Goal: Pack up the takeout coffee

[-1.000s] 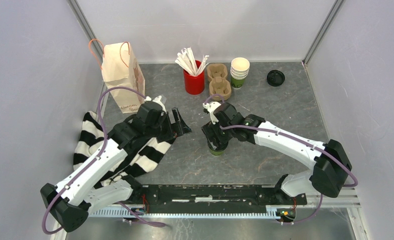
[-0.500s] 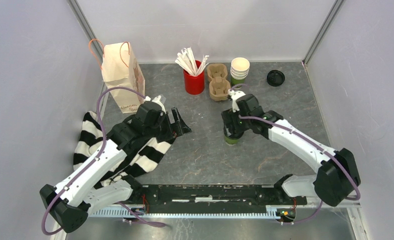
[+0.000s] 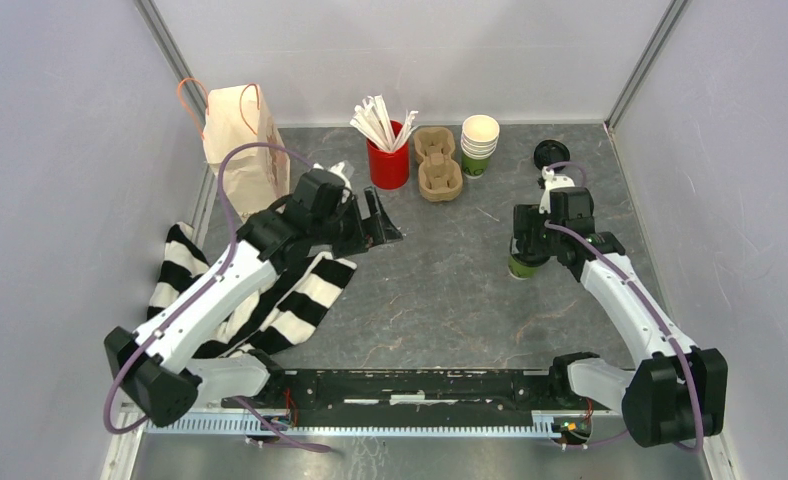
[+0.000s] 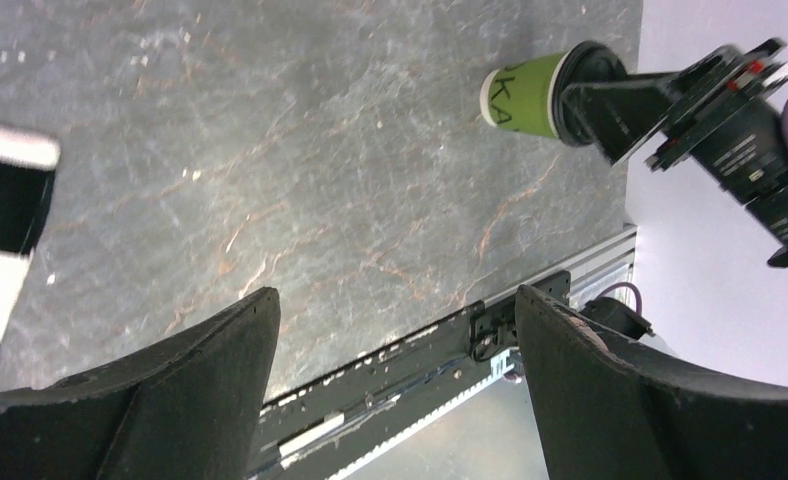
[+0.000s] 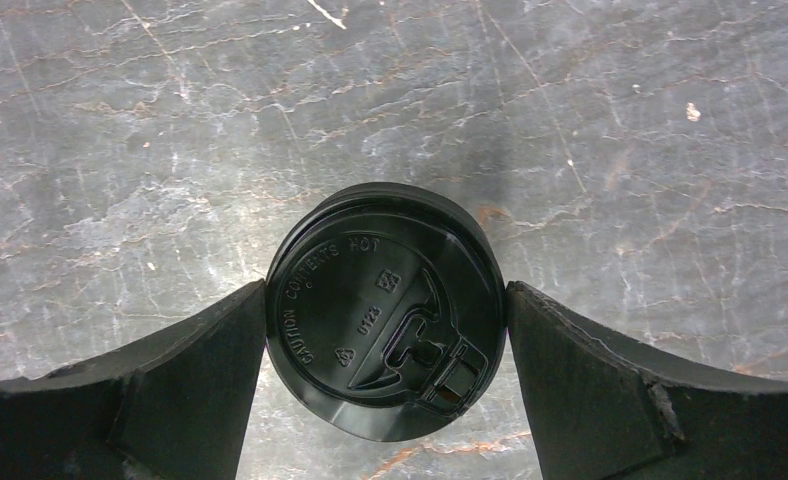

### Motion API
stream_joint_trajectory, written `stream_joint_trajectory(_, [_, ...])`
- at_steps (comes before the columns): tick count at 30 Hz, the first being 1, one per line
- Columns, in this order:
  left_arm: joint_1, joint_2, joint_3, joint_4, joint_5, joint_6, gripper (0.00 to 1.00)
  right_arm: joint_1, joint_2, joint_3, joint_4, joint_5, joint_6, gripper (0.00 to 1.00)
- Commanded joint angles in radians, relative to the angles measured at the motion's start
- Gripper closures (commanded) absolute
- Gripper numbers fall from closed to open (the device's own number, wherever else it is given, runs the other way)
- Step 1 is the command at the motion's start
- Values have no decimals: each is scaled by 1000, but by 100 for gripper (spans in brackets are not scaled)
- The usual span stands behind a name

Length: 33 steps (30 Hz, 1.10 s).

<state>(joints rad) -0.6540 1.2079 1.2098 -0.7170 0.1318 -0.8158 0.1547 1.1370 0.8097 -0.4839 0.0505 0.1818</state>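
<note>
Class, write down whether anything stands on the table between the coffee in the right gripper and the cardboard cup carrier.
Nothing visible does: bare table lies between the coffee and the carrier. The cup stack stands close beside the carrier, off the line.

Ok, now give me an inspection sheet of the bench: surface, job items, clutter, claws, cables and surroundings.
Surface: dark stone-look table, scuffed; no spills seen.
Job's things: takeout coffee, lid on, upright.
Clutter: paper bag, red cup of white sticks, cardboard carrier, cup stack and loose black lid along the far edge; striped cloth under the left arm.
Grippers: left claw open, empty; right claw wide open around the takeout coffee at its lid.
Cables: purple cable looping off each arm.
Surroundings: plain pale walls, metal corner posts.
</note>
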Motion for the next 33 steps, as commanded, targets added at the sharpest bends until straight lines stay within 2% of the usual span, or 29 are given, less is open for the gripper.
stream_joint_trajectory(1, [2,89,157,44,28,157,7,-9,7,-59,-147,66,-102,7])
stream_joint_trajectory(7, [5,196,290,27,44,295,7,-9,22,11,-190,63,-95,2])
stream_joint_trajectory(13, [14,193,318,-5,59,405,7,-9,8,75,-230,54,-71,2])
stream_joint_trajectory(23, [47,198,346,-33,72,475,7,-10,74,237,-332,103,-78,2])
stream_joint_trajectory(30, [54,155,255,26,107,440,7,-9,105,325,-378,148,-91,2])
stream_joint_trajectory(33, [63,175,298,5,88,461,7,-9,133,386,-416,176,-109,2])
